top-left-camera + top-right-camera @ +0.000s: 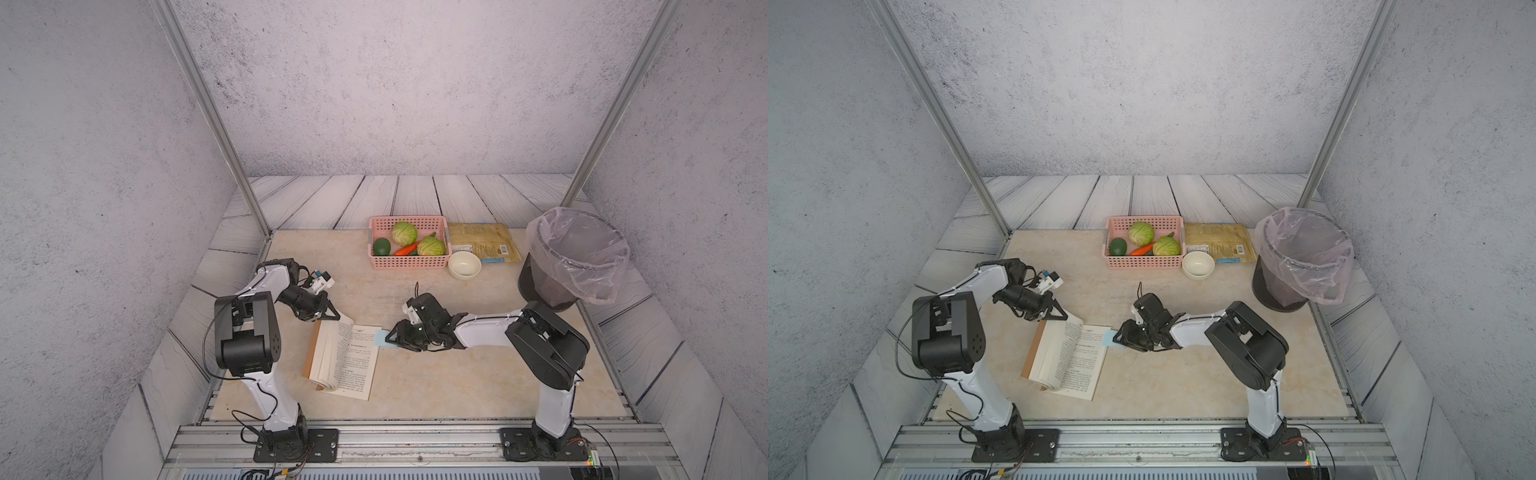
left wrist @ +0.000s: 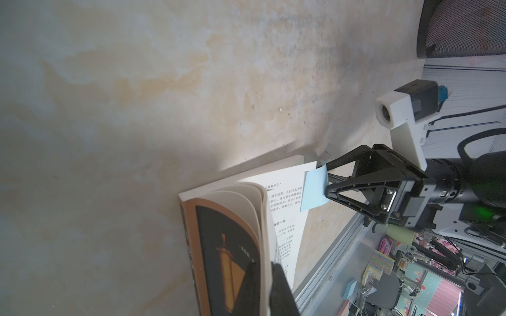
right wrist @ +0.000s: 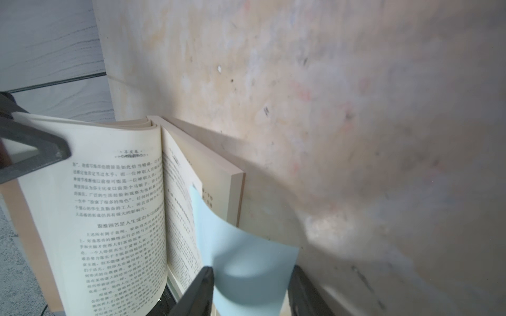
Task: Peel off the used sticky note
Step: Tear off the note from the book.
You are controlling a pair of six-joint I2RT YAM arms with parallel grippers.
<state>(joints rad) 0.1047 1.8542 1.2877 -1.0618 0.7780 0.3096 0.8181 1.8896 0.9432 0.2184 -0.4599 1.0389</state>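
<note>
right wrist view puts the pale blue paper sticky note (image 3: 246, 260) up close. one end is stuck to the outer margin of the right-hand page of the open cream-paged paperback book (image 3: 120, 219). the rest curls off past the page edge, free of the paper. that loose flap is why the right arm's fingers (image 3: 197, 295) are placed on that side. they stand partly apart with the flap between them, one on each side of it. whether they touch its edges i cannot tell, but they are not pinched shut on it. to my eye this is the moment just ahead of the grab, with the peel itself not yet begun.

the left arm's fingers (image 3: 57, 151) are closed on the far corner of the left-hand sheaf of pages, which arches up from the spine. i reckon that grip is there to stop the leaves flopping over the note. it would also anchor the book, so a pull on the note breaks the glue loose rather than dragging the book across the pale marbled bench (image 1: 457, 374).

in a top view the book lies toward the front of the bench between the two arms, with the note on the side nearest the right arm. well behind, on the right, stands the black mesh waste bin lined with a clear bag (image 1: 544, 286), probably where the note is meant to end up.
</note>
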